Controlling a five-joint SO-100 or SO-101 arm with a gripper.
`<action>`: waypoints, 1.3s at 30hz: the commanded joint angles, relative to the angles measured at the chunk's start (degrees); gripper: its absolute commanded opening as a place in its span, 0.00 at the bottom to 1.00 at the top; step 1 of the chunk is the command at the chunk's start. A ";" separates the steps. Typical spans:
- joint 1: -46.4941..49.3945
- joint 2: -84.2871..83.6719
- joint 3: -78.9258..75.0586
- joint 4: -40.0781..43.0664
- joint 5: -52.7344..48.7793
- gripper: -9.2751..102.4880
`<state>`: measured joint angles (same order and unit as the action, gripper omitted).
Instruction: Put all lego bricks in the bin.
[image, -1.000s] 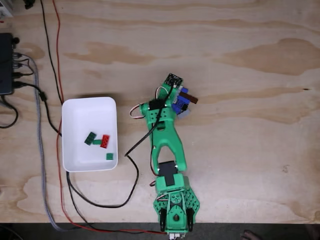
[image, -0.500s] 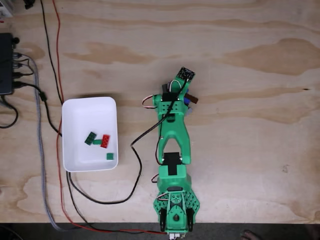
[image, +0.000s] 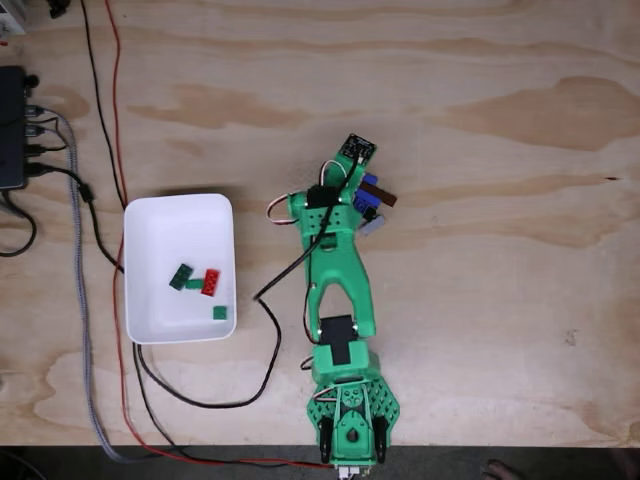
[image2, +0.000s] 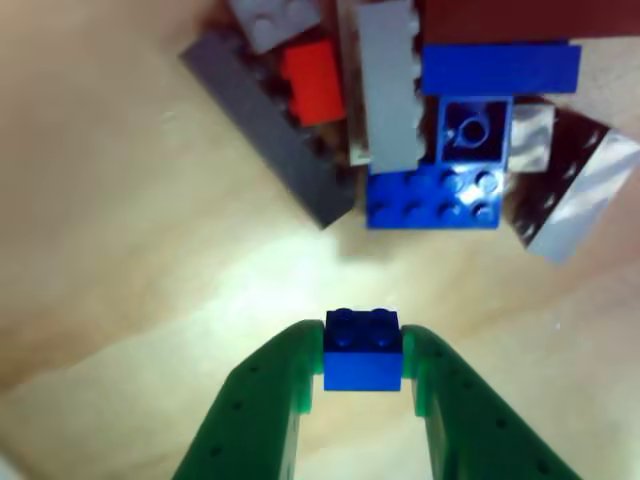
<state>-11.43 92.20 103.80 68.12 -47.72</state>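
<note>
From the other view I see my gripper (image2: 362, 375) clamped on a small blue brick (image2: 362, 350) just short of the pile (image2: 420, 130), while the fixed view alone shows the bin (image: 150, 225) near the tabletop's left edge, four bricks (image: 200, 282) inside.

You are looking at a grainy wood table (image: 480, 300), a smooth shiny plastic bin (image: 150, 225), and glossy plastic lego bricks (image2: 430, 195).
</note>
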 joint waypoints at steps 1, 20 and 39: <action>-11.60 31.46 -7.47 10.63 8.17 0.08; -35.33 9.76 -19.07 10.90 20.57 0.40; 16.17 10.99 16.70 -2.81 -4.39 0.35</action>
<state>3.08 103.54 120.94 69.61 -54.14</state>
